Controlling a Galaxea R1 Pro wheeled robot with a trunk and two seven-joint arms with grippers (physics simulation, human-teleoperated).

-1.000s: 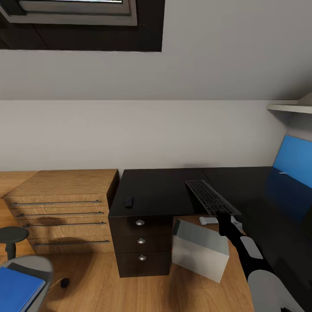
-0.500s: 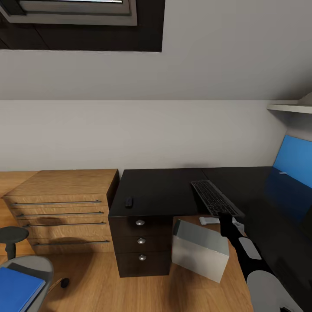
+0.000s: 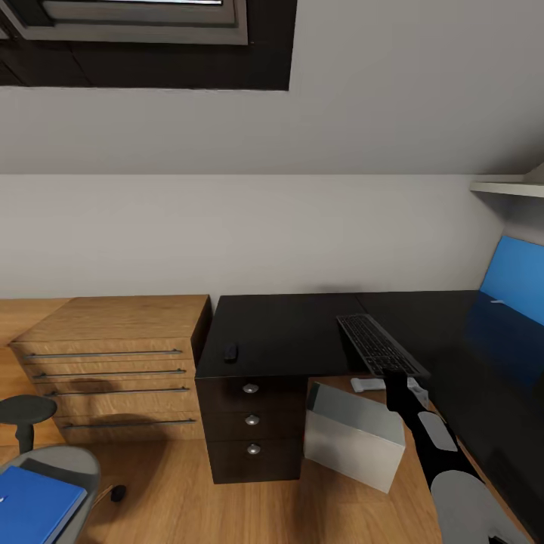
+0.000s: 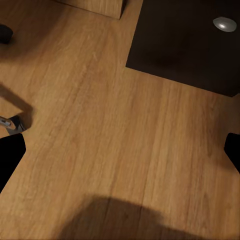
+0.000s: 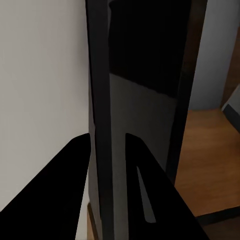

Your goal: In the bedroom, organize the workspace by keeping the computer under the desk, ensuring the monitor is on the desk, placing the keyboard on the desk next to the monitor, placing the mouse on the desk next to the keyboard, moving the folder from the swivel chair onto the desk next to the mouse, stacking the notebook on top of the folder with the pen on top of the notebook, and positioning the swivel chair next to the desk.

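- The right gripper [image 3: 394,375] stays clamped on the keyboard [image 3: 377,344], carried slightly rightward over the desk [image 3: 287,332] edge.
- Left gripper [image 4: 120,147]: fingers wide apart above the floor.
- Folder [image 3: 34,502] lies on the chair [image 3: 53,461].
- Computer [image 3: 351,434] stands under the desk beside the drawers [image 3: 251,419]; mouse [image 3: 230,351] sits above them.

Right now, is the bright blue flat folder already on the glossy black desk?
No, the blue folder lies on the grey swivel chair, well left of the desk.
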